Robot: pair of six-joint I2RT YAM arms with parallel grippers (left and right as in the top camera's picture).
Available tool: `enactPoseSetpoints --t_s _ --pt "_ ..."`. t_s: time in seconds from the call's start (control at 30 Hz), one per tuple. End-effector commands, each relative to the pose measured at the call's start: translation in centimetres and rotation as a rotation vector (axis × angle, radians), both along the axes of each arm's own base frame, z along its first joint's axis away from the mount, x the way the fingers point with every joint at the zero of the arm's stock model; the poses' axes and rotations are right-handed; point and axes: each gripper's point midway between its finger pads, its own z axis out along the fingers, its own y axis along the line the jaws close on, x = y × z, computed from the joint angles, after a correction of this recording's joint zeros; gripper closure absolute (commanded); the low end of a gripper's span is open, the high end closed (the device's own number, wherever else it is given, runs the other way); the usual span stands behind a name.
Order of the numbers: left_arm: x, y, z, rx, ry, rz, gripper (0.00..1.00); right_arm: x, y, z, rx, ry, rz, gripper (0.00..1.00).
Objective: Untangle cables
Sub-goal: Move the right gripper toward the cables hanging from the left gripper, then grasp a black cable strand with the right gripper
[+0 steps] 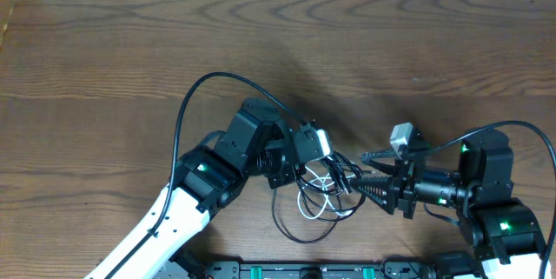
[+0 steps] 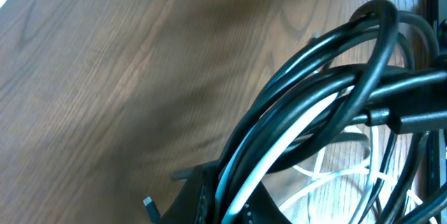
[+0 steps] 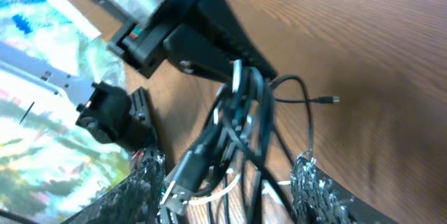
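Note:
The black cable and the white cable lie tangled between the two arms near the table's front edge. My left gripper is shut on a bunch of black cable loops; its jaws clamp them, with a white cable strand beside. My right gripper is open, and its fingers straddle the hanging cables and a USB plug. A thin black end with a small plug sticks out to the right.
The wooden table stretches far and left. A black rail runs along the front edge. The right wrist's grey camera box sits above its fingers. The left gripper's body is close in front of the right one.

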Motion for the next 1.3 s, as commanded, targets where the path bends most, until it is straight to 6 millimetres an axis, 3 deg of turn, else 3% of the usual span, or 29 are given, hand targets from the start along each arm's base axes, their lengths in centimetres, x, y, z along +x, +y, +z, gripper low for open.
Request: enactPoseSetpoints --t_s 0.0,0.07,0.2,0.43,0.57,0.67,0.7,1.07,1.27 --pt "-0.6 -0.5 0.6 -0.046 0.050 0.004 0.92 -0.7 0.6 0.4 0.005 -0.042 0.059 0.43" --pt "-1.0 -0.7 0.7 -0.060 0.062 -0.015 0.93 -0.6 0.6 0.2 -0.009 -0.046 0.052 0.45" --pt "-1.0 -0.8 0.7 -0.062 0.064 -0.018 0.92 -0.3 0.5 -0.1 -0.026 -0.048 0.035 0.64" --pt "-1.4 -0.8 0.7 -0.067 0.080 -0.032 0.93 -0.1 0.4 -0.2 -0.037 -0.050 0.022 0.68" --pt "-1.6 -0.9 0.8 -0.073 0.084 -0.040 0.92 -0.1 0.3 -0.3 -0.039 -0.050 0.020 0.76" --pt "-1.6 -0.9 0.8 -0.073 0.084 -0.040 0.92 -0.1 0.3 -0.3 -0.039 -0.050 0.020 0.90" --pt "-1.6 -0.9 0.8 -0.073 0.084 -0.040 0.92 -0.1 0.3 -0.3 -0.039 -0.050 0.020 0.99" --pt "-1.6 -0.9 0.8 -0.073 0.083 -0.039 0.92 0.0 0.3 -0.4 -0.043 -0.042 0.010 0.99" --pt "-1.1 -0.2 0.1 -0.031 0.083 0.007 0.92 2.4 -1.5 -2.1 -0.113 0.093 -0.211 0.99"
